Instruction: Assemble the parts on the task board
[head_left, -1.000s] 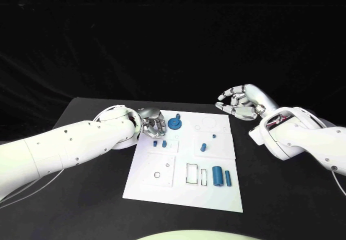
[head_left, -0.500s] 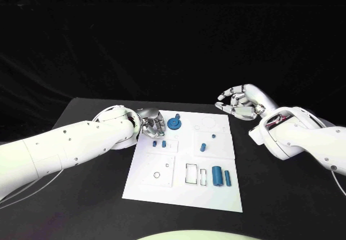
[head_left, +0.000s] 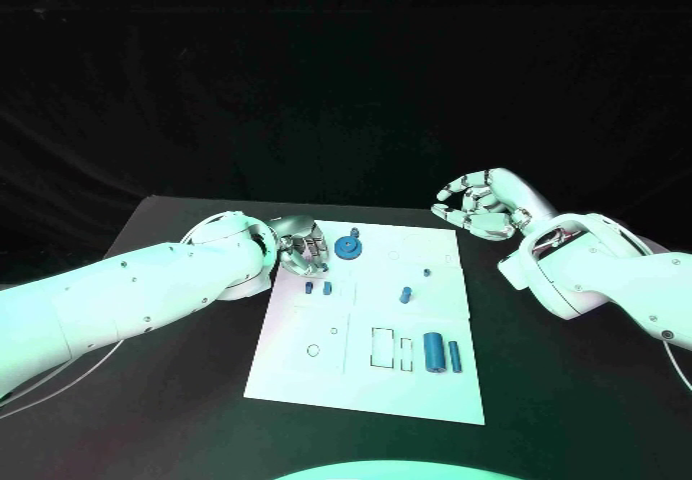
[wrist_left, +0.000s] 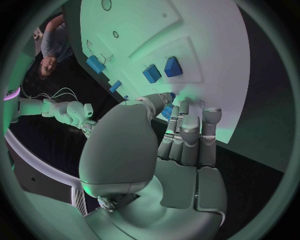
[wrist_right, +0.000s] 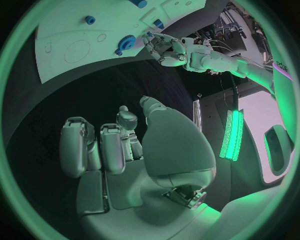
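Two tall blue cylinders (head_left: 443, 353) stand side by side on the board (head_left: 368, 385), in its near right part, the left one thicker; just left of them on the board are a narrow outlined slot and a wider outlined rectangle, and further left a small ring (head_left: 313, 350) drawn on a raised square panel; beyond the cylinders, near the board's middle, a small blue peg (head_left: 405, 294) stands on another raised panel, with a tinier blue pin (head_left: 428, 270) behind it; left of the peg, two small blue blocks (head_left: 317, 288) sit close together; at the board's far left stands a blue gear (head_left: 348, 246), with a tiny blue knob just above it; the left hand (head_left: 300, 248) lies over the board's far left edge, just beside the gear, its fingers bent toward the thumb over the white surface with the fingertips (wrist_left: 182, 106) near the gear; it has a small blue piece at its thumb and fingertips; whether a fingertip touches the gear I cannot tell; off the board's far right corner, the right hand (head_left: 479, 205) hangs above the black table (head_left: 173, 390), its fingers curled inward and holding nothing.
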